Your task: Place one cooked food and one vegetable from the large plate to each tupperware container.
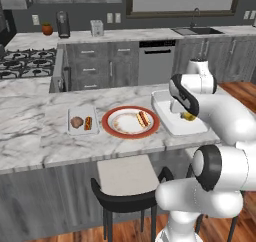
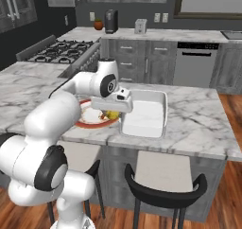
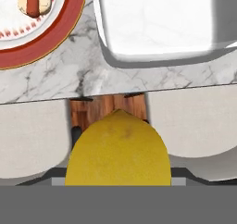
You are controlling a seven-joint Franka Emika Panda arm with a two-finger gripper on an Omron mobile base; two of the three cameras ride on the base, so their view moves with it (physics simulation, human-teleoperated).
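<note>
One load in hand: smooth yellow rounded vegetable (image 3: 116, 153), pinched between the jaws of the tool (image 1: 189, 117), hanging near the front edge of the grey-veined marble counter (image 3: 139, 79), just beside the deep white rounded-corner container (image 2: 144, 117) and seemingly not yet over it.

Risks a short drop: released here, probably strikes the counter lip or the container wall, then rolls off towards the pale stool seats (image 3: 199, 126) and the wood floor below. Smooth, curved skin too, so could squirt out of a partial pinch during the carry.

From the hand view: the straight-down look past the counter edge, though with the jaws hidden behind the vegetable.

From the left base view, farther along: round red-orange-rimmed plate (image 1: 106, 122) beside the container, one hot dog (image 1: 144, 118) on it. Beyond that, flat pale-grey tray (image 1: 82, 108) with a brown cooked piece (image 1: 76, 122) and a second item too small to name.
</note>
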